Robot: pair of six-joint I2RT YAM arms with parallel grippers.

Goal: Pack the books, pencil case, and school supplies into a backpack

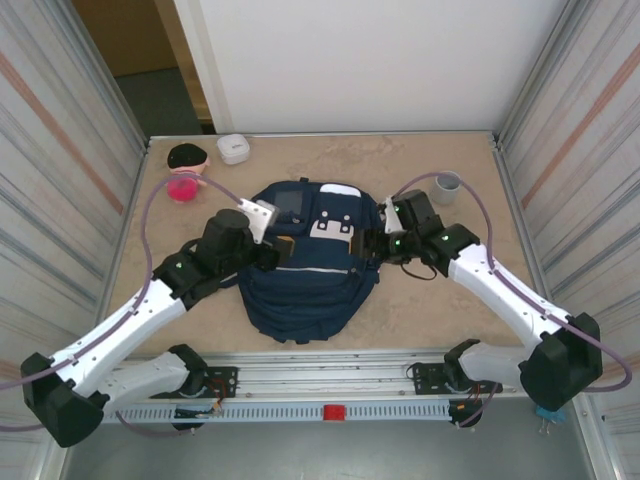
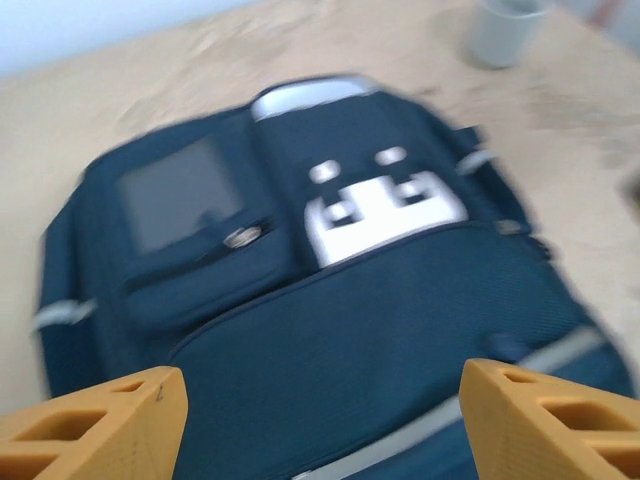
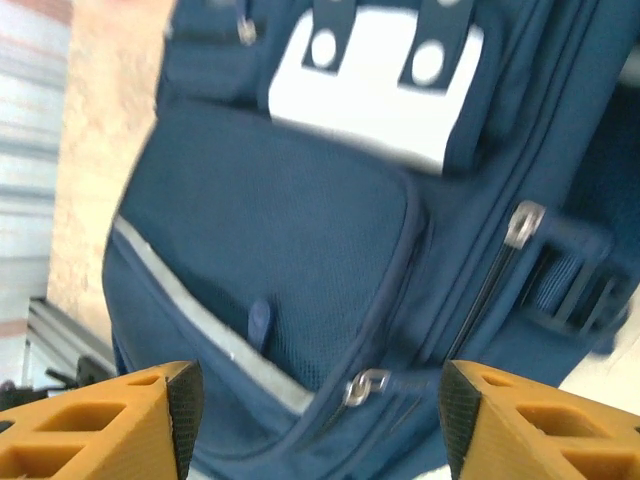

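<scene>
The navy backpack (image 1: pixel 305 275) lies flat in the middle of the table, front side up, with white patches and a grey rectangular panel (image 2: pixel 178 205) on an upper pocket. My left gripper (image 1: pixel 283 250) hovers over its left side, open, with only navy fabric (image 2: pixel 330 330) between the orange fingers (image 2: pixel 110 425). My right gripper (image 1: pixel 366 243) is over the right side, also open. A metal zipper pull (image 3: pixel 365 386) of the front pocket lies between its pads (image 3: pixel 185 410), touching neither. The zippers I see are closed. The books, pencil case and school supplies are hidden.
A small white rounded box (image 1: pixel 234 148) and a pink and black object (image 1: pixel 185 172) stand at the back left. At the back right is a grey cup (image 1: pixel 446 186), near the right arm's cable. Corrugated walls close in both sides of the table (image 1: pixel 440 300).
</scene>
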